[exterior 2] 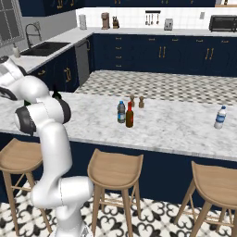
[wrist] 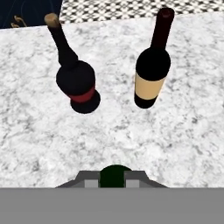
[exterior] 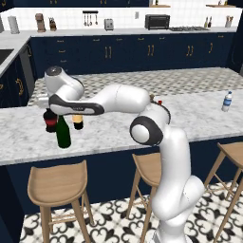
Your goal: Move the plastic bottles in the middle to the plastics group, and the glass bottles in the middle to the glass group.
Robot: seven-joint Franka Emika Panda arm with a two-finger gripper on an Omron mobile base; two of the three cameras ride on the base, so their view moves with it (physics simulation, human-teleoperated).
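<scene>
The tall plain dark green bottle [exterior: 63, 134] is upright near the counter's left front, and my gripper [exterior: 60, 117] is shut on its neck. In the hand view its round green top [wrist: 115, 176] shows between my fingertips [wrist: 91, 179]. Just beyond it stands the glass group: a squat wine bottle with a red label [wrist: 77, 84] and a slimmer one with a yellow-orange label [wrist: 150, 79]. The amber-brown bottle with a red cap [exterior 2: 129, 115] and the bluish plastic bottle [exterior 2: 121, 112] stand together mid-counter. The whitish water bottle [exterior 2: 220, 117] is far right.
Two small wooden shakers [exterior 2: 136, 100] stand behind the middle bottles. Wooden stools [exterior: 58, 182] line the front of the marble counter [exterior: 109, 135]. A sink [exterior 2: 44, 47] is set in the left counter, and a toaster oven [exterior: 157, 21] sits at the back wall.
</scene>
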